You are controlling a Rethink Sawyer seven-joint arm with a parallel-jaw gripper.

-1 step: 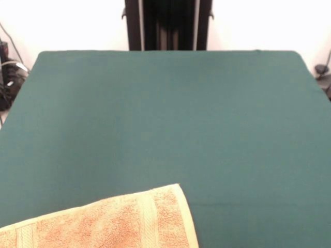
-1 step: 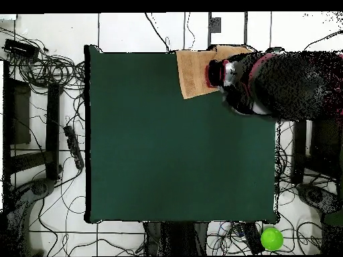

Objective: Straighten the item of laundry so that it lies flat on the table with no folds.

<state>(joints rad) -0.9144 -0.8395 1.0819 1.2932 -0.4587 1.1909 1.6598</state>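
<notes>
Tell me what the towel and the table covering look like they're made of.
The towel looks like terry cloth: a nubby, looped orange-tan pile, with flatter woven bands running across it near its end. The table seems covered in plain dark green cloth, matte and smooth, with no visible pile; the exact fabric cannot be told.

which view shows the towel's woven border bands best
The front view: the towel fills the bottom-left corner and its pale bands stand out against the terry. The overhead view shows only a small orange patch at the table's top edge, partly covered by the arm.
</notes>
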